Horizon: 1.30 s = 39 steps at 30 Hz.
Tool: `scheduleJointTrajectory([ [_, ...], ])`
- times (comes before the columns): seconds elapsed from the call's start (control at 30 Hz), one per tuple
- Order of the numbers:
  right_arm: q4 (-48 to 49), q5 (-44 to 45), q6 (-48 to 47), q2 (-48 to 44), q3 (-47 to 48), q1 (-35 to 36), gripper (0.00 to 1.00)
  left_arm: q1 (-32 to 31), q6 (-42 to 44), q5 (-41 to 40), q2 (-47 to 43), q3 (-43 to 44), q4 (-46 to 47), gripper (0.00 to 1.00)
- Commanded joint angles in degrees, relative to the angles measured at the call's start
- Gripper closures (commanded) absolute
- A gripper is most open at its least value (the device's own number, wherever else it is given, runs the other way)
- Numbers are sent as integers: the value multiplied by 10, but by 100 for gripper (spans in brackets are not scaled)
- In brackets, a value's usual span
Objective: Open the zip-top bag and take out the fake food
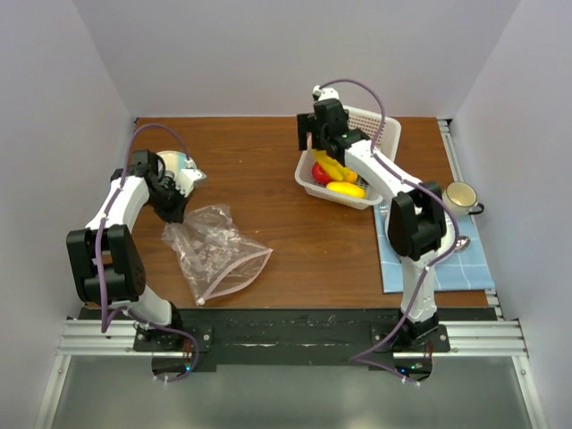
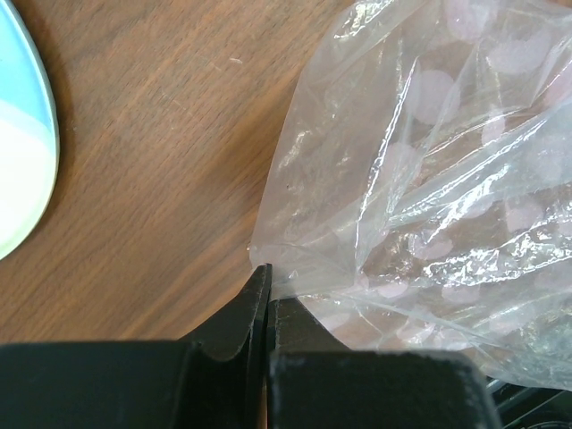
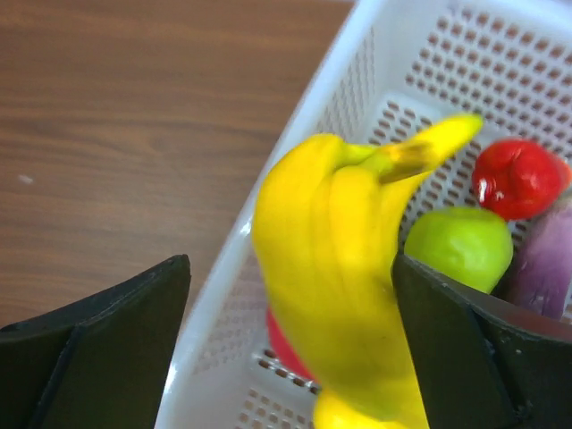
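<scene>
On the left half of the wooden surface (image 1: 268,179), your left fingers (image 2: 257,299) are pressed together on one edge of the zip-top bag (image 2: 429,179). They pinch a fold of its clear, crinkled plastic, which is printed with pale pink dots. Seen from above, the bag lies on the wood with its pink zipper strip (image 1: 239,275) toward the near edge. Over on the right, your right fingers (image 3: 447,331) stand wide apart above the white perforated basket (image 3: 295,161). The yellow bananas (image 3: 340,268) are between them, and one finger is clear of the fruit. The fake food (image 1: 338,174) sits in that basket, including a red piece (image 3: 517,177), a green one (image 3: 458,246) and a purple eggplant (image 3: 547,259). A mug (image 1: 460,195) stands by a blue cloth (image 1: 438,264).
</scene>
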Motion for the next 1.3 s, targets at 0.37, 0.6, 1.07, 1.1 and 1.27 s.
scheduleJointTrajectory([
  [0.37,33,87,17,-200,-271,33,1,1,-5,4,-3,15,-2,100],
  [0.6,30,39,48,-189,-335,36,1,1,-6,3,-3,25,-7,100],
  [1.07,0,1,87,-195,-371,114,6,1,-7,4,-9,23,-4,100],
  [1.1,-2,-8,100,-202,-383,122,6,1,-8,5,-6,23,-4,100],
  [1.27,-14,-23,143,-252,-461,161,8,0,-7,4,-5,28,-5,100],
])
